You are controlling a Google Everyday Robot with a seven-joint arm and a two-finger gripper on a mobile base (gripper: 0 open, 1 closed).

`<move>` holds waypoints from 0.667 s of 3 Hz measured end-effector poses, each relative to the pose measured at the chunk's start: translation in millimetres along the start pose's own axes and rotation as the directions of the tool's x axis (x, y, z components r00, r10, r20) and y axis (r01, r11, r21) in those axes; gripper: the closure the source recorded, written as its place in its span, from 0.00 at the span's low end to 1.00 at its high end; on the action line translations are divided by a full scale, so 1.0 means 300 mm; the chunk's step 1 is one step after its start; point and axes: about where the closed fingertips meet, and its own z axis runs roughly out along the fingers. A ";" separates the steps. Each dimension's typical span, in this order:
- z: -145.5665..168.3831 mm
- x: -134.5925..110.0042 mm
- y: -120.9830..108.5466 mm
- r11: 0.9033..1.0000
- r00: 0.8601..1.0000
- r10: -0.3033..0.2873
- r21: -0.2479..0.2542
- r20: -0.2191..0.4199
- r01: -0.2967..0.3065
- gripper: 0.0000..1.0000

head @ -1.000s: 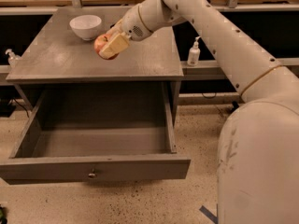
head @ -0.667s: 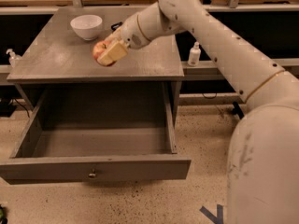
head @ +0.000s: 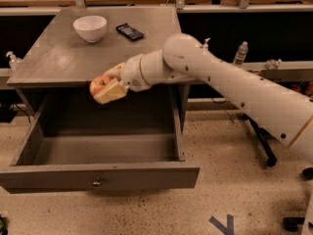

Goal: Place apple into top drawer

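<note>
The red-orange apple (head: 99, 85) is held in my gripper (head: 108, 87), whose tan fingers (head: 113, 91) close around it. The gripper and apple hang just past the front edge of the grey cabinet top (head: 58, 58), over the back part of the open top drawer (head: 105, 151). The drawer is pulled far out, its inside bare, with a flat grey front panel (head: 146, 176) and a small round metal knob (head: 96, 183). My white arm reaches in from the right.
A white bowl (head: 90, 28) and a dark phone-like object (head: 130, 32) sit at the back of the cabinet top. Bottles (head: 240, 53) stand on a shelf to the right. A black stand leg (head: 261, 143) is on the speckled floor at right.
The gripper has carried the apple off the cabinet top, forward and down, to above the open drawer.
</note>
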 end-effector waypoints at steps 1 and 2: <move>0.128 0.211 0.144 0.996 0.996 0.027 -0.084 -0.084 -0.034 1.00; 0.216 0.390 0.227 0.986 0.985 0.014 -0.160 -0.171 -0.041 1.00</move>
